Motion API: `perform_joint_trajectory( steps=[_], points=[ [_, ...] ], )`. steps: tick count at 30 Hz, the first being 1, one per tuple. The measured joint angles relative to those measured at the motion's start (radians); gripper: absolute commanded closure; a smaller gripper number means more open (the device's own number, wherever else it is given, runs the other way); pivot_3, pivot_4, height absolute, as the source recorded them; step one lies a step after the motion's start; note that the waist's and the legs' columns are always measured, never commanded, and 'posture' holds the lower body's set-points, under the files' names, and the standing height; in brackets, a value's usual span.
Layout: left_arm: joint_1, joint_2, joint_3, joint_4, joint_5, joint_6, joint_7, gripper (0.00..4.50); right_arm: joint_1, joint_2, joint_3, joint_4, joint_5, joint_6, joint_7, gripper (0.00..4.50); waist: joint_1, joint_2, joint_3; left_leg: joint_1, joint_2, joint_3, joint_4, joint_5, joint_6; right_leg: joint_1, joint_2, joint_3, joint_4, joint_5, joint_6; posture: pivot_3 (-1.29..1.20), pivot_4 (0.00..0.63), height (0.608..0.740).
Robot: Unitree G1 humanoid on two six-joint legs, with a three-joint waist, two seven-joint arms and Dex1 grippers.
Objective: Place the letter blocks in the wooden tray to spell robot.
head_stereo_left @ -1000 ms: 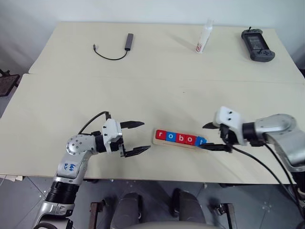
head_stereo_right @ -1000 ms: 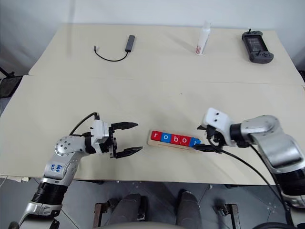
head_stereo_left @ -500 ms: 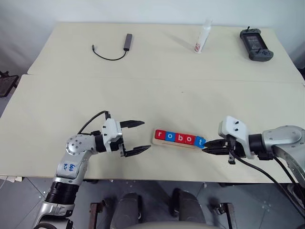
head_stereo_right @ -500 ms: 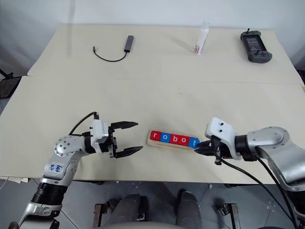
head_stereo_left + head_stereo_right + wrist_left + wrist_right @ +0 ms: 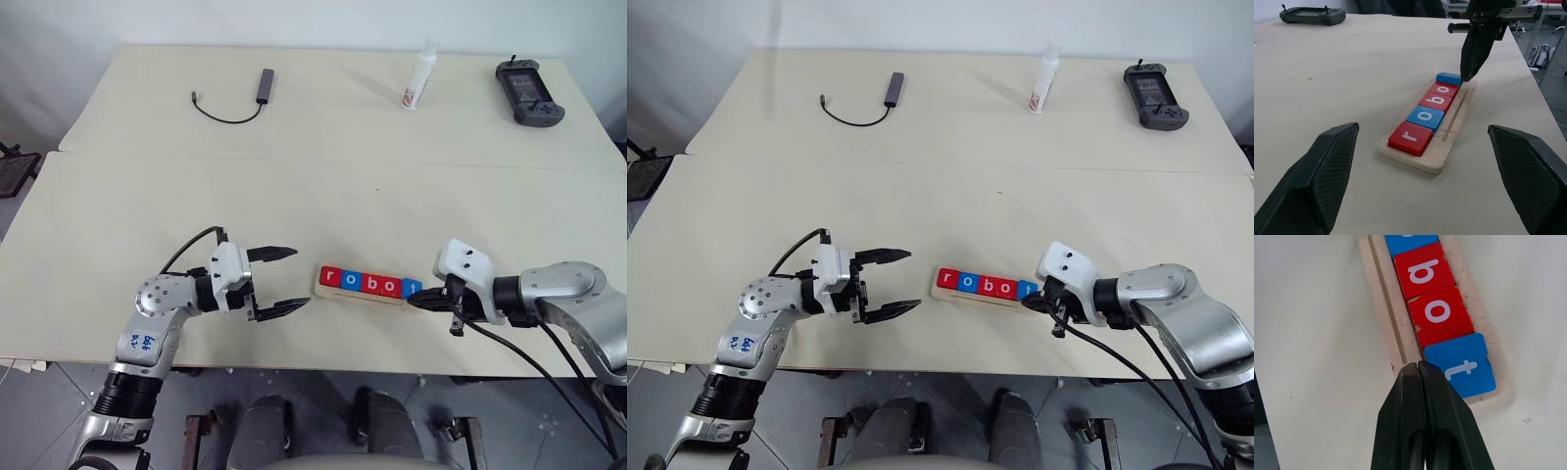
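Observation:
The wooden tray [image 5: 359,298] lies near the table's front edge. Five letter blocks sit in it in a row: red r [image 5: 329,277], blue o [image 5: 350,281], red b [image 5: 370,284], red o [image 5: 391,287] and blue t [image 5: 411,290]. The t [image 5: 1462,367] sits slightly askew at the tray's right end. My right gripper [image 5: 415,302] is shut with nothing in it. Its tips [image 5: 1418,365] rest at the near corner of the t block. Left of the tray, my left gripper [image 5: 300,279] stands open and empty, pointing at the r block [image 5: 1410,138].
At the back of the table lie a black cable with an adapter [image 5: 235,98], a white bottle [image 5: 417,78] and a black handheld controller [image 5: 529,93]. A seam [image 5: 294,159] crosses the table. The table's front edge runs just below the tray.
My right gripper went from open around the tray's right end to shut, and its tips now sit against the t block. The left arm has not moved.

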Motion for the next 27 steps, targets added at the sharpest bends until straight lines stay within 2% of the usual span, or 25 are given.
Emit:
perform_joint_trajectory(
  steps=[9, 13, 14, 17, 21, 27],
  points=[
    [-0.008, -0.004, -0.001, 0.022, 0.0, 0.0, 0.0, 0.0, 0.015, -0.045, -0.029, 0.003, 0.022, 0.0, 0.03, 4.46, -0.001, 0.0, 0.0, 0.0, 0.0, 0.0, 0.0, 0.0, 0.0, 0.0, 0.0, 0.0, 0.0, 0.0, 0.0, 0.0, 0.15, 0.74],
    [-0.006, -0.001, 0.001, 0.023, 0.0, 0.0, 0.001, 0.0, 0.044, -0.007, -0.172, 0.011, 0.076, -0.04, 0.024, 4.46, 0.001, 0.0, 0.0, 0.0, 0.0, 0.0, 0.0, 0.0, 0.0, 0.0, 0.0, 0.0, 0.0, 0.0, 0.0, 0.0, 0.15, 0.74],
    [-0.005, 0.003, 0.003, 0.023, 0.0, 0.0, 0.001, 0.0, 0.056, 0.013, -0.215, 0.016, 0.087, -0.052, 0.016, 4.3, 0.002, 0.0, 0.0, 0.0, 0.0, 0.0, 0.0, 0.0, 0.0, 0.0, 0.0, 0.0, 0.0, 0.0, 0.0, 0.0, 0.15, 0.74],
    [0.026, 0.037, 0.026, 0.023, -0.001, 0.0, -0.003, 0.0, 0.185, 0.061, -0.35, 0.021, 0.106, -0.179, 0.039, 3.61, 0.004, -0.001, 0.0, 0.0, 0.0, 0.0, -0.002, 0.0, 0.0, 0.0, 0.0, -0.001, -0.001, 0.0, 0.0, 0.0, 0.15, 0.74],
    [0.053, 0.113, 0.08, 0.031, -0.003, -0.009, -0.032, 0.0, 0.354, 0.156, -0.475, 0.092, 0.108, -0.532, 0.205, 2.21, 0.001, -0.001, 0.0, 0.002, 0.0, 0.001, -0.001, 0.0, 0.0, 0.001, 0.0, 0.001, -0.001, 0.0, 0.0, 0.0, 0.15, 0.74],
    [0.039, 0.175, 0.133, 0.082, -0.024, -0.027, -0.081, 0.0, 0.382, 0.147, -0.557, 0.22, 0.139, -0.638, 0.294, 0.12, -0.002, 0.0, 0.0, 0.003, 0.001, 0.002, -0.001, 0.0, 0.0, 0.001, 0.001, 0.002, 0.001, 0.0, 0.001, 0.0, 0.15, 0.74]
  ],
)
